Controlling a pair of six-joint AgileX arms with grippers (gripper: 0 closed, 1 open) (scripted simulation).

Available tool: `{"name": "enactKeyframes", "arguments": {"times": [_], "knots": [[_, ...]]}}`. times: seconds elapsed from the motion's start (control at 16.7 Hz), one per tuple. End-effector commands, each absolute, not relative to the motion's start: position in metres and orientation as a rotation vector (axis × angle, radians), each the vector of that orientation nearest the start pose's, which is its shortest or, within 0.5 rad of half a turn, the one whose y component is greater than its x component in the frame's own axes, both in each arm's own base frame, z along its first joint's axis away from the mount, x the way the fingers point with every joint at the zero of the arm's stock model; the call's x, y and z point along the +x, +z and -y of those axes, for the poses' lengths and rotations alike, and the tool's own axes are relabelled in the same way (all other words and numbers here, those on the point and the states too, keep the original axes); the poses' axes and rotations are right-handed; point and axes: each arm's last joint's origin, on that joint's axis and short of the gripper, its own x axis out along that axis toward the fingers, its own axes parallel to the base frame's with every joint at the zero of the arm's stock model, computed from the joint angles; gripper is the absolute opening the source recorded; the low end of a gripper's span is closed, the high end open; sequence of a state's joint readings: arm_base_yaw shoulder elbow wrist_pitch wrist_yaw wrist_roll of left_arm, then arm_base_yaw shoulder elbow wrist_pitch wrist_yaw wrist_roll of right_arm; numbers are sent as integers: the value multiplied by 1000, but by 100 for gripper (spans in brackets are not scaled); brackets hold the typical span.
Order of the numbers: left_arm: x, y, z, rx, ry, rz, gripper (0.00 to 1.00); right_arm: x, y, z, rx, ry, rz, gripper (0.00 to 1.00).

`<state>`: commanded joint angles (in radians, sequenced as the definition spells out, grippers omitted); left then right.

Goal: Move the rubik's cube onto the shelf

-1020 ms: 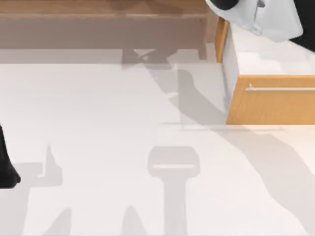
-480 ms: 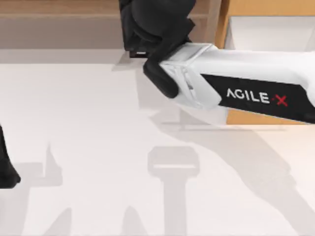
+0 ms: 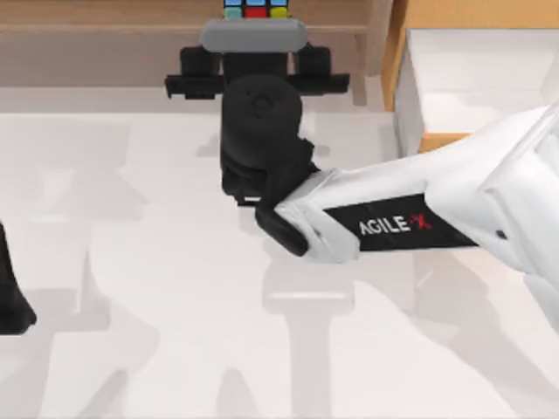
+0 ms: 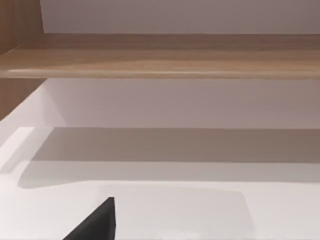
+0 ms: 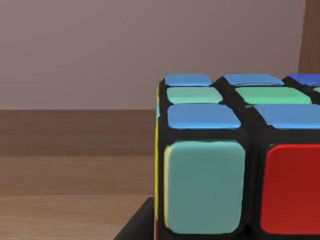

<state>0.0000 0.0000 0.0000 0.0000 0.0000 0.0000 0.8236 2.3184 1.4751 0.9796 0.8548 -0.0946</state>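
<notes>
The rubik's cube [image 3: 255, 8] sits at the top edge of the top view, over the light wooden shelf [image 3: 105, 14]. My right gripper [image 3: 254, 39] reaches out to it from the front and is still open. In the right wrist view the cube [image 5: 235, 160] is very close, showing blue, green, teal and red stickers. A black finger [image 5: 136, 225] lies against its lower corner, and the shelf board [image 5: 65, 150] runs beneath. My left arm [image 3: 12, 301] stays parked at the table's left edge. The left wrist view looks along the shelf board [image 4: 160, 55].
An orange-tan drawer cabinet [image 3: 395, 65] stands at the back right with its white drawer [image 3: 472, 87] pulled open. My right arm [image 3: 393, 223] crosses in front of the drawer. An upright wooden post [image 3: 377, 44] separates the shelf from the cabinet.
My right arm swung from the back right corner across the shelf front to the shelf's middle. The cube has come into view over the board.
</notes>
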Motion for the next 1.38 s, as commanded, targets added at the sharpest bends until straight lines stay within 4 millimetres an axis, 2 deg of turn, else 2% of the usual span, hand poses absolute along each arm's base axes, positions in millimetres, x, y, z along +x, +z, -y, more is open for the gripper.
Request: {"name": "enactKeyframes", "arguments": {"times": [0.3, 0.48, 0.72, 0.9, 1.38], "knots": [[106, 160, 1, 0, 0, 0, 100, 354, 162, -355, 1, -8, 100, 0], [106, 160, 1, 0, 0, 0, 100, 373, 166, -351, 42, -39, 146, 0], [106, 160, 1, 0, 0, 0, 100, 401, 192, -354, 181, -64, 288, 0], [106, 160, 1, 0, 0, 0, 100, 413, 200, -361, 223, -62, 326, 0], [106, 160, 1, 0, 0, 0, 100, 449, 179, -354, 35, -29, 136, 0]]}}
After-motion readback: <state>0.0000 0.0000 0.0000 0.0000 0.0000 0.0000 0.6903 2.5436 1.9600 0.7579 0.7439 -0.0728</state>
